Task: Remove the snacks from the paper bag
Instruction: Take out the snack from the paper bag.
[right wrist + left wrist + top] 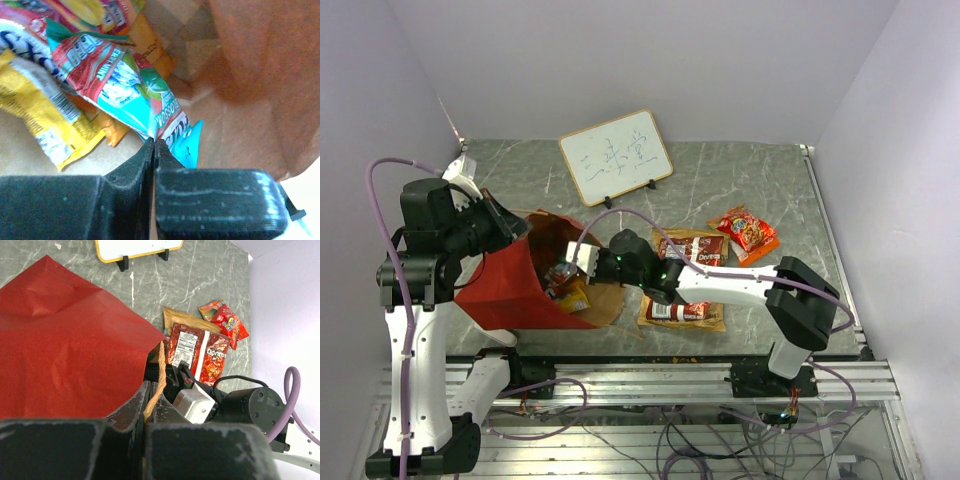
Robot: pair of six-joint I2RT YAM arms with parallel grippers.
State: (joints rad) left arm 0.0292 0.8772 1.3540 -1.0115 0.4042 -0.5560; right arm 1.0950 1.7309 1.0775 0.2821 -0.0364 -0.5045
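Red paper bag (505, 285) lies on its side at the left of the table (760, 180), long axis running left to right, mouth facing right. The left gripper (150, 392) is clamped on its twisted-cord handle. Inside the mouth, the right gripper (153, 145) is pinched shut on the lower end of a teal packet (135, 95), which slants away from the fingers among the other packets. Doritos packets (692, 250) lie just right of the mouth, with a red snack packet just beyond them.

Inside the paper bag (240, 75), the snacks (115, 80) crowd one side, leaving bare kraft floor beside the right hand (152, 150).

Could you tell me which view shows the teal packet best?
Right wrist: the teal packet sits close up, print readable. Top shows only a small jumble in the bag; left wrist hides it behind the bag.
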